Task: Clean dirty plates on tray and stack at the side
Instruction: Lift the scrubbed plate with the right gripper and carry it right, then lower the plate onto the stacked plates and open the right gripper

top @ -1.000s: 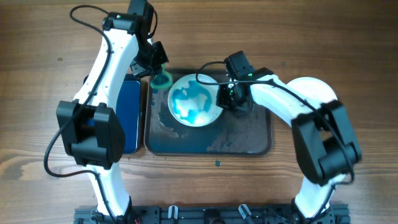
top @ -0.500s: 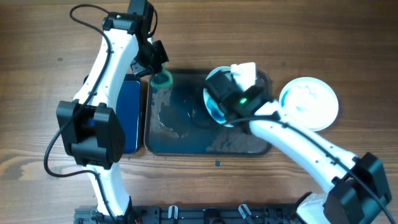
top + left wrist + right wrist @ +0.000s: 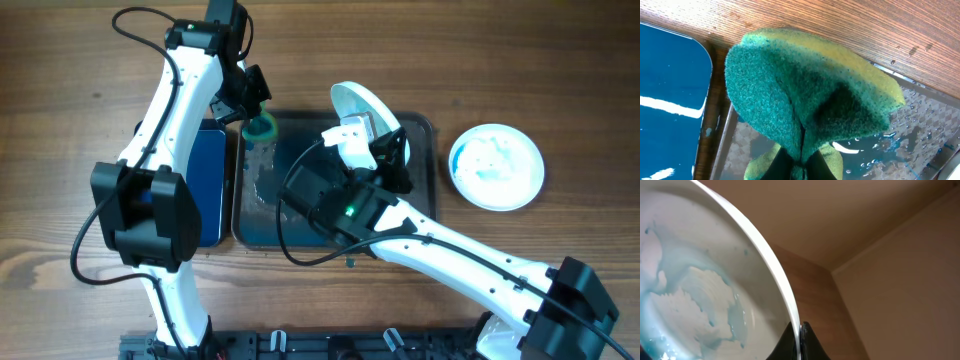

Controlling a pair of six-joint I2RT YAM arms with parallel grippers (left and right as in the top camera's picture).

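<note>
My right gripper (image 3: 381, 136) is shut on the rim of a white plate (image 3: 364, 106) and holds it tilted on edge above the far side of the dark grey tray (image 3: 420, 195). In the right wrist view the plate (image 3: 700, 290) shows pale blue-teal smears, and its rim sits pinched between my fingers (image 3: 801, 342). A second smeared plate (image 3: 496, 166) lies flat on the table to the right of the tray. My left gripper (image 3: 255, 112) is shut on a green and yellow sponge (image 3: 810, 95) over the tray's far left corner. A third plate is not in view.
A glossy blue tray (image 3: 208, 180) lies just left of the grey tray and also shows in the left wrist view (image 3: 670, 85). The grey tray's floor (image 3: 925, 130) is wet with blue-tinted drops. My right arm crosses the tray's front half.
My right arm has swung over the tray's middle and raised its plate from low over the tray to tilted on edge at the far side. The left arm and sponge have not moved.
</note>
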